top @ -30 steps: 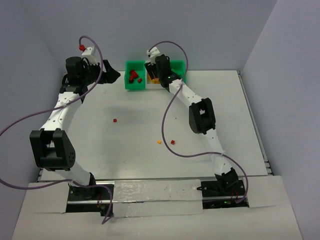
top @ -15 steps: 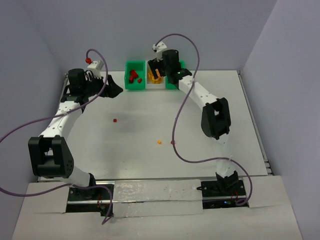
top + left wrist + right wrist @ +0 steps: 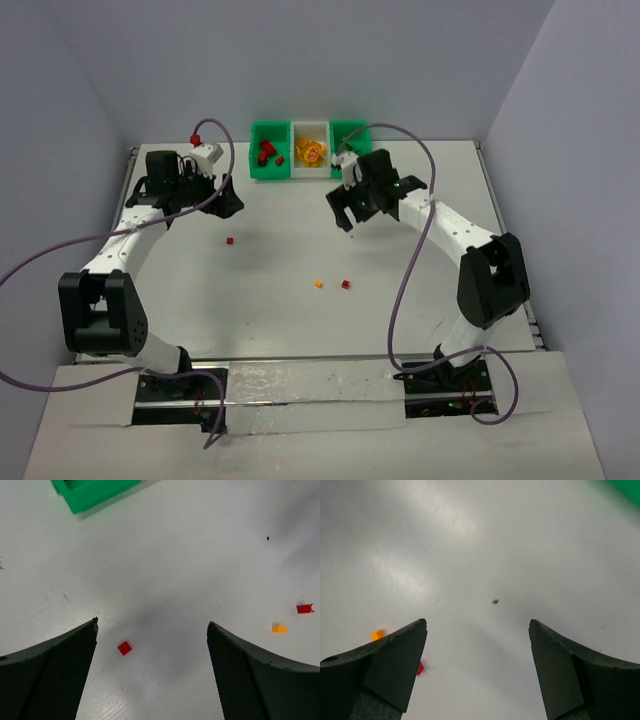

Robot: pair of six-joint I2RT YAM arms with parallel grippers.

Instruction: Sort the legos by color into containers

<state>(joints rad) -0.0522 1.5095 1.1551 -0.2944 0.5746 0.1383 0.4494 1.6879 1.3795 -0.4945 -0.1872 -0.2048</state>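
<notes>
Mostly sorted; a red brick (image 3: 230, 241), an orange brick (image 3: 318, 284) and a second red brick (image 3: 346, 284) lie loose on the desk (image 3: 200, 300).
Red legos (image 3: 267, 153) sit in the left green bin (image 3: 270, 173), yellow-orange legos (image 3: 312, 152) in the white bin (image 3: 311, 173); left fingers (image 3: 55, 670) and right fingers (image 3: 385, 675) gape wide, holding nothing.

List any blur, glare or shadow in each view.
Top view: sharp, evenly lit, faint shadows on the table. Left wrist: sharp, a soft shadow beside the red brick. Right wrist: bright glare streaks across the table, green bin corner blurred.

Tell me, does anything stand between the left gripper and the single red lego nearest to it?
Nothing visible does. In the left wrist view the open left gripper frames the red lego, with only bare table around it.
</notes>
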